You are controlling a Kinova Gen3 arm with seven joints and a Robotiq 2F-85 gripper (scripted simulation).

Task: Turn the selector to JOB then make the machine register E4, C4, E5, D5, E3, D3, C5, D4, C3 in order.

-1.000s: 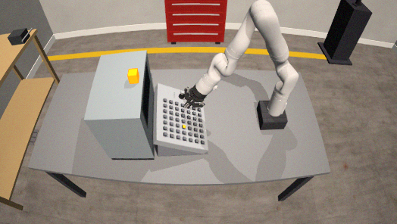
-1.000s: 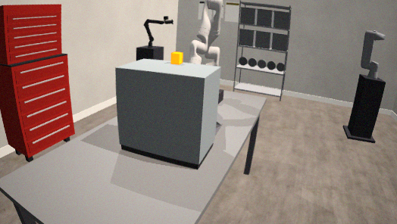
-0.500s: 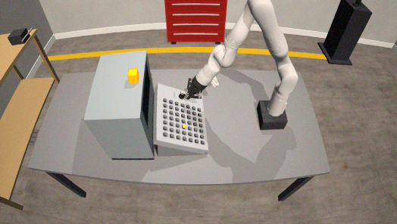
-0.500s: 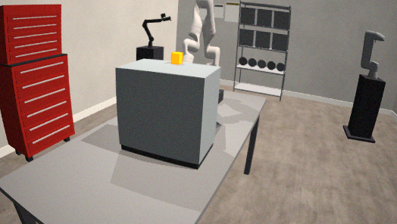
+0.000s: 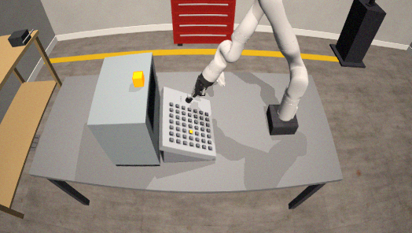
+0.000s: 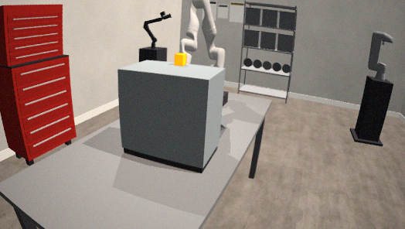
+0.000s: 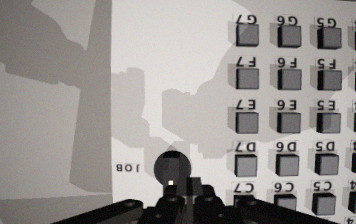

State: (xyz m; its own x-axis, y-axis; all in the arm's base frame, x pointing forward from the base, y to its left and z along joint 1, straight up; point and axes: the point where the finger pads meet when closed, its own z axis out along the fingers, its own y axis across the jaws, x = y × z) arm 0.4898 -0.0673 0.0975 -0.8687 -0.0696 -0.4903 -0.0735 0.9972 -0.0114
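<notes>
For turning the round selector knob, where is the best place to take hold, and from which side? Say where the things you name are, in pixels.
Best, I judge, is the raised part of the knob (image 5: 189, 100) (image 7: 172, 162), with the tool (image 5: 193, 96) (image 7: 189, 192) coming from above the sloping panel (image 5: 201, 100) (image 7: 200, 30). The knob stands out from the panel, and the keys (image 5: 190, 126) (image 7: 247, 123) sit to one side only.

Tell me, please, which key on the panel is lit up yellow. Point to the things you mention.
In the top view, the fourth key (image 5: 191, 131) in the third row from the bottom; the others are grey.
</notes>
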